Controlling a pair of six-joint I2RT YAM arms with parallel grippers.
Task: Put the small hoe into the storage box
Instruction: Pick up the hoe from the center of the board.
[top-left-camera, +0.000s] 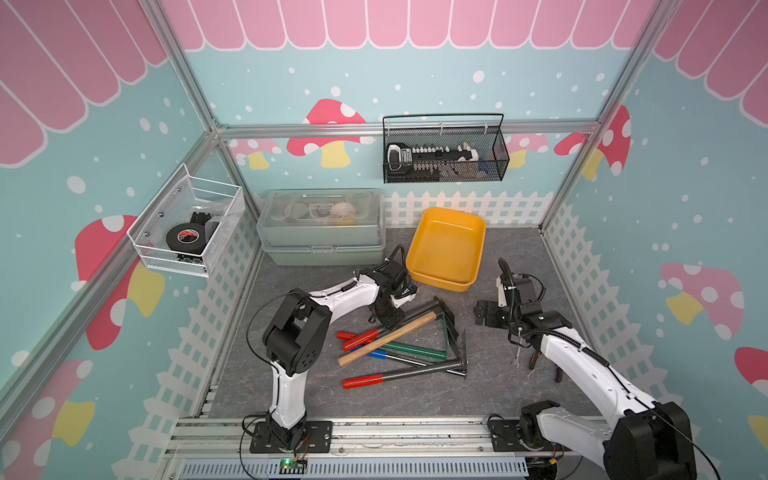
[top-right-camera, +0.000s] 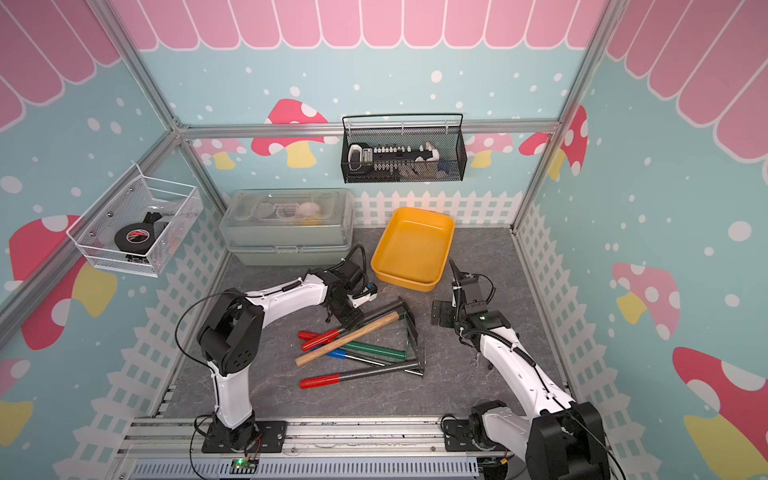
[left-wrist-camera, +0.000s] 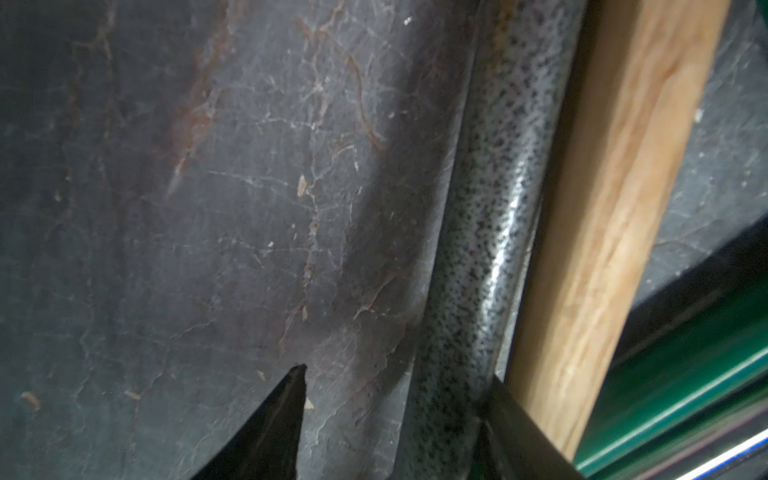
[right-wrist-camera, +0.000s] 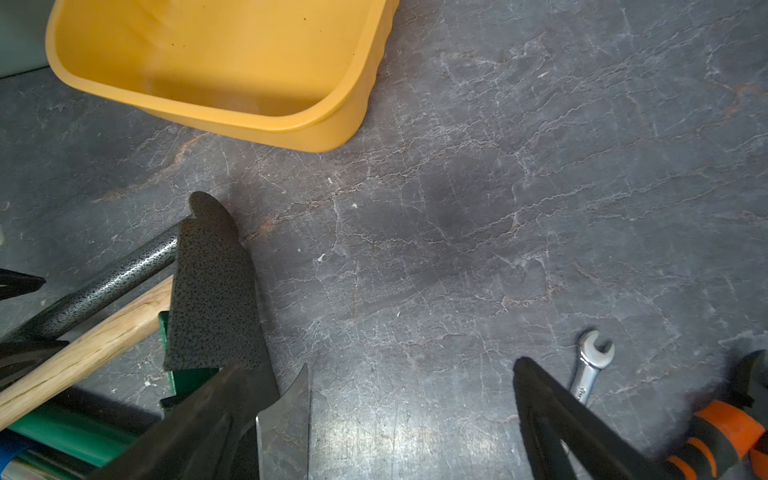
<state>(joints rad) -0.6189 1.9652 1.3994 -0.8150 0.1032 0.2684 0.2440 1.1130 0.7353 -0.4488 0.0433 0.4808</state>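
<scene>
A small hoe with a speckled grey shaft (top-left-camera: 415, 311) and a red grip lies at the back of a heap of long-handled tools in the middle of the table; its dark blade (right-wrist-camera: 212, 299) points away from the storage box. My left gripper (top-left-camera: 388, 322) points down over that shaft (left-wrist-camera: 490, 232). Its jaws straddle the shaft, one finger (left-wrist-camera: 511, 415) against it and the other finger (left-wrist-camera: 286, 415) still apart, and they are closing. The storage box (top-left-camera: 440, 283), a yellow tray, stands empty behind the heap. My right gripper (top-left-camera: 484, 314) hovers open to the right of the heap, nothing between its fingers (right-wrist-camera: 540, 407).
A wooden-handled tool (top-left-camera: 386, 338) lies tight against the speckled shaft, with green (top-left-camera: 415, 351), blue and red-handled tools beside it. A grey-green lidded case (top-left-camera: 320, 232) stands back left. A small wrench (right-wrist-camera: 590, 365) and orange-handled pliers (right-wrist-camera: 723, 432) lie near my right arm.
</scene>
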